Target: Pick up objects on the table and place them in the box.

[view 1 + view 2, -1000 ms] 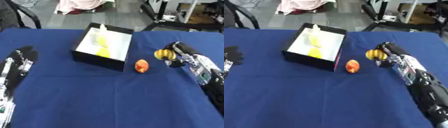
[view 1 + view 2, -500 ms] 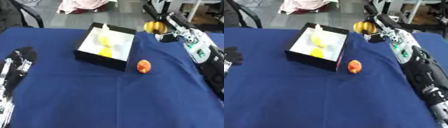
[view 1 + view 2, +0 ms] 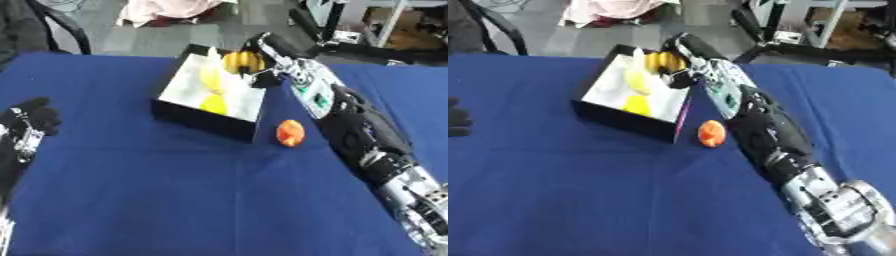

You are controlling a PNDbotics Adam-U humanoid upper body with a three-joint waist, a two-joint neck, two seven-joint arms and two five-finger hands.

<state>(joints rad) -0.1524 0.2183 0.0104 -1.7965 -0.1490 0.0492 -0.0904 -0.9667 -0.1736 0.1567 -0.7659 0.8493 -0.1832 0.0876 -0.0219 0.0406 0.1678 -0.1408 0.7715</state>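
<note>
A black box (image 3: pixel 197 119) with a white inside stands at the far middle of the blue table (image 3: pixel 175 200). Yellow objects (image 3: pixel 213 102) lie in it. My right hand (image 3: pixel 273 52) reaches over the box's far right corner, fingers curled round a yellow-orange striped round object (image 3: pixel 242 61) held above the inside. An orange fruit-like object (image 3: pixel 290 133) sits on the cloth just right of the box, beside my right forearm. My left hand (image 3: pixel 31 120) hovers at the left edge with open fingers, holding nothing.
Beyond the table's far edge are a black chair (image 3: pixel 66 30), a pink cloth bundle (image 3: pixel 171 7) on the floor and metal frame legs (image 3: pixel 367 30). Blue cloth stretches wide in front of the box.
My right hand carried the yellow-orange object from right of the box up and leftward, over the box's far right corner. The view barely shifted.
</note>
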